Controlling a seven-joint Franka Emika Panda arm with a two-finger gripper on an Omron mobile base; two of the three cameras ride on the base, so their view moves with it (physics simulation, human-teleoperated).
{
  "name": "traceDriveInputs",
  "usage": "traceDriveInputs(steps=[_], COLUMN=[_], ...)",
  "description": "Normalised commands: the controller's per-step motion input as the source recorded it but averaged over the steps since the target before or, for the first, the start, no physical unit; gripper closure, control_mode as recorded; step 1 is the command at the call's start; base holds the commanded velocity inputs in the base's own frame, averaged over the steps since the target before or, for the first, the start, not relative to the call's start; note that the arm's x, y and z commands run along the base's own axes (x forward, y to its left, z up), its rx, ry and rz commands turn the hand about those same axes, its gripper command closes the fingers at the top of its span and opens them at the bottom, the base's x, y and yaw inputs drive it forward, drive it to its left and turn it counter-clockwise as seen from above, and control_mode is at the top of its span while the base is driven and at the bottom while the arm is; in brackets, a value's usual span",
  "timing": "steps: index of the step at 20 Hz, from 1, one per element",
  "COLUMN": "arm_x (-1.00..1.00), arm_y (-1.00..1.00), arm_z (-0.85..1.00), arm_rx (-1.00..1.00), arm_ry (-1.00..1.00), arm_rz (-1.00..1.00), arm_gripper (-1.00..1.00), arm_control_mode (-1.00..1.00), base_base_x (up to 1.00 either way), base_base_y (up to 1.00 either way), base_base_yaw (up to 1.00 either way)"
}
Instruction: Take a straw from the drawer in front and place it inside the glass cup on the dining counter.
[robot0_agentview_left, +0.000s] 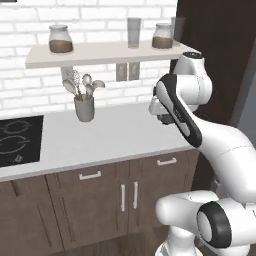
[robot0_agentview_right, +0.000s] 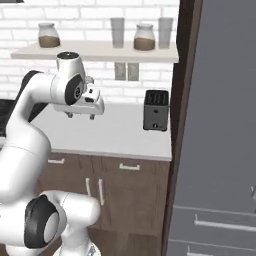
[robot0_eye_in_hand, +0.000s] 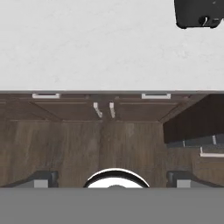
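My gripper (robot0_agentview_right: 80, 116) hangs over the floor in front of the white worktop (robot0_agentview_right: 120, 132) and points down, open, with nothing between its widely spread fingertips (robot0_eye_in_hand: 42, 180). Below the worktop's front edge are two dark brown drawers, both closed, each with a slim silver bar handle. The left drawer (robot0_eye_in_hand: 46, 96) and the right drawer (robot0_eye_in_hand: 155, 96) lie almost evenly either side of the gripper (robot0_eye_in_hand: 111, 180). The same drawers appear in the left base view (robot0_agentview_left: 90, 175) (robot0_agentview_left: 166, 161). The straw, the glass cup and the dining counter are out of view.
A black toaster (robot0_agentview_right: 155, 110) stands on the worktop to my right, a black hob (robot0_agentview_left: 17, 140) and a utensil pot (robot0_agentview_left: 84, 107) to my left. A shelf (robot0_agentview_left: 105, 52) carries jars and tall greyish tumblers. Cabinet doors (robot0_eye_in_hand: 104, 110) sit below; a tall grey unit (robot0_agentview_right: 220, 125) rises at right.
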Motion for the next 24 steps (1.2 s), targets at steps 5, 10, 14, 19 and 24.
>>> traceDriveInputs(steps=[5, 10, 14, 19, 24], arm_x=[0.00, 0.00, 0.00, 0.00, 0.00], arm_y=[0.00, 0.00, 0.00, 0.00, 0.00], arm_z=[0.00, 0.00, 0.00, 0.00, 0.00], arm_rx=[0.00, 0.00, 0.00, 0.00, 0.00], arm_ry=[0.00, 0.00, 0.00, 0.00, 0.00], arm_rz=[0.00, 0.00, 0.00, 0.00, 0.00], arm_gripper=[-1.00, -1.00, -1.00, -1.00, -1.00], arm_control_mode=[1.00, 1.00, 1.00, 1.00, 1.00], base_base_x=[-0.31, 0.14, 0.40, 0.63, 0.51], base_base_y=[0.95, 0.99, 0.83, 0.65, 0.27], base_base_yaw=[-0.37, -0.50, -0.54, -0.50, -0.37])
